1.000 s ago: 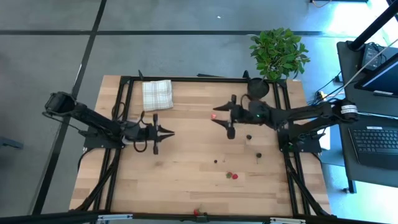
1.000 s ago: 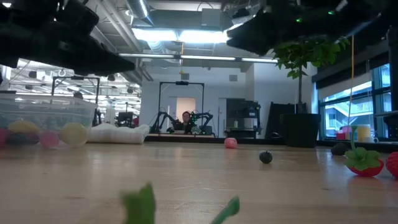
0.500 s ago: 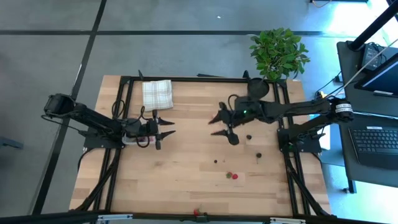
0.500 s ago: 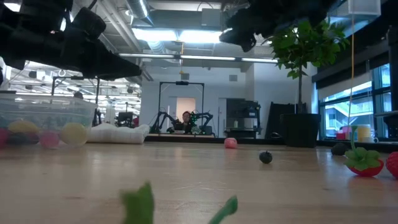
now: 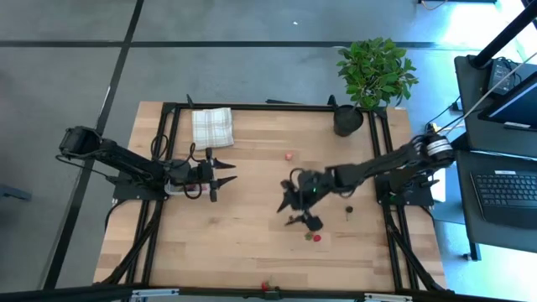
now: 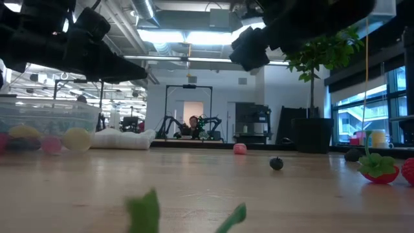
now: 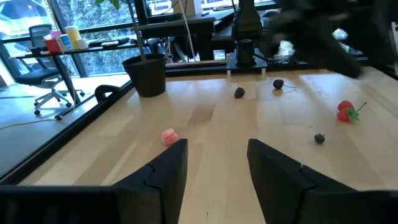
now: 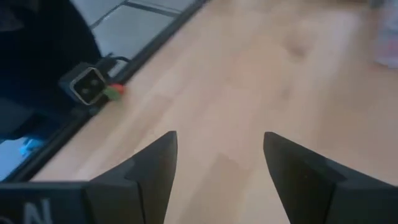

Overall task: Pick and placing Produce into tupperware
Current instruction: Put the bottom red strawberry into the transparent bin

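Left gripper (image 5: 225, 179): fingers spread with nothing between them; it hovers low at the table's left-middle, arm stretched flat from the left edge, tips aimed toward the centre.
Tupperware (image 6: 46, 129): clear box with lemon-like and pink pieces inside, seen in the low view; in the high view it sits just behind the left fingers, mostly hidden under that wrist.
Pink piece (image 7: 169, 137): on bare wood ahead of the left fingertips, slightly to one side.
Right gripper (image 5: 295, 204): fingers parted wide, empty; the arm reaches long and diagonal from the right edge, wrist tipped down over the front-centre of the table.
Dark cherry-like piece (image 5: 292, 218): behind the right fingertips.
Strawberry pieces (image 5: 313, 236): a little past them, toward the front edge.
Step in hand: likely reaching for the red piece at the front edge.
Doing it well: centre one small piece between the spread fingers, descend straight, close gently so it does not roll away.
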